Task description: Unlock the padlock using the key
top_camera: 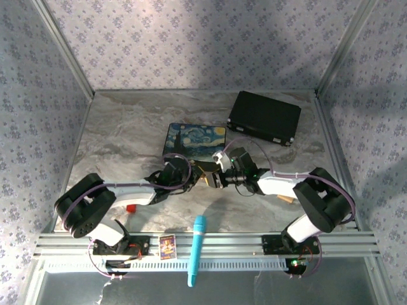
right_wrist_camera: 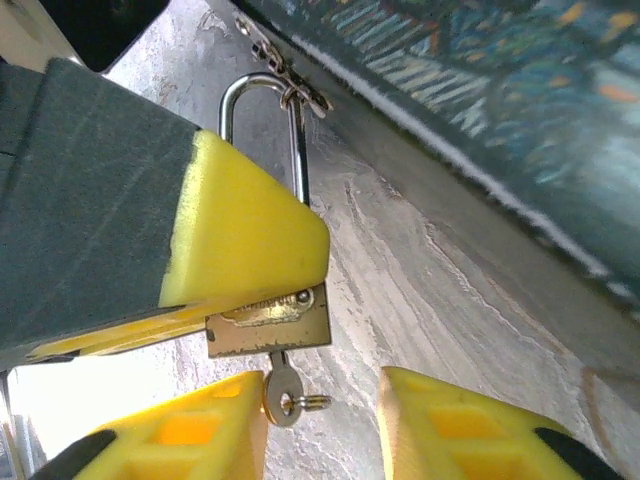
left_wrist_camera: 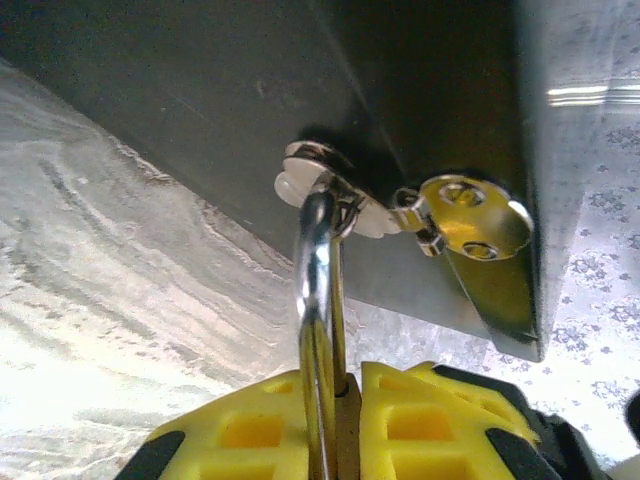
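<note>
Padlock (right_wrist_camera: 270,332) over grey marbled tabletop (top_camera: 127,133); floral-papered walls (top_camera: 191,38) around.

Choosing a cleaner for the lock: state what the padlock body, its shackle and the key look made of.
The padlock body looks like brass: yellow, dull brushed sheen. The shackle is probably polished steel: silvery, mirror-like highlights. The key is silvery metal with a soft shine; alloy unclear.

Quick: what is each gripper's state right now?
Left gripper: closed, holding the padlock.
Right gripper: open, holding nothing; the key sits in the padlock.
</note>
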{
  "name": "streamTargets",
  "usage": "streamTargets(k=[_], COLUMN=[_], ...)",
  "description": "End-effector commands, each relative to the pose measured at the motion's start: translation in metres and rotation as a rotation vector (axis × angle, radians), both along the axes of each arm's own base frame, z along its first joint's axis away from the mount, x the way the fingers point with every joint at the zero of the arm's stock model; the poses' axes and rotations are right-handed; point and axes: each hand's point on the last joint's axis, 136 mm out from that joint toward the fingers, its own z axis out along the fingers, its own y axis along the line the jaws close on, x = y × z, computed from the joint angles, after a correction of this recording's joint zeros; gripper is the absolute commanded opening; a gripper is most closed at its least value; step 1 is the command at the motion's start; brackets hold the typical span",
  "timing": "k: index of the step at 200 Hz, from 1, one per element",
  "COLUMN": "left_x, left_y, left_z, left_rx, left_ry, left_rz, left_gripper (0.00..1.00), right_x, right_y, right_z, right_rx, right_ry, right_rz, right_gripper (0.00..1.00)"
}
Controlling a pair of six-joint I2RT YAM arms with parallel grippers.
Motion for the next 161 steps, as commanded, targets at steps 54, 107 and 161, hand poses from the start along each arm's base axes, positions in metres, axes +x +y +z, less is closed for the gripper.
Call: streamTargets(k=[54, 107, 161], left_x=[-0.012, -0.015, -0.025], left_y=[0.004, 0.017, 0.044], left_z=[-0.011, -0.015, -0.029], left_rx=[0.082, 0.279, 0.477], left_ry=[0.029, 0.035, 0.071], left_rz=[-0.047, -0.119, -0.196], left_gripper=[0.00, 0.00, 0.00], right_x=[0.002, 0.054, 0.095], right_y=[-0.032, -0.074, -0.057], right_z=[0.037, 0.054, 0.021], right_rx=[0.025, -0.176, -0.311], right_ry=[-0.002, 0.080, 0.143], right_rz=[-0.216, -0.526, -0.518], right_gripper=[0.66, 0.89, 0.85])
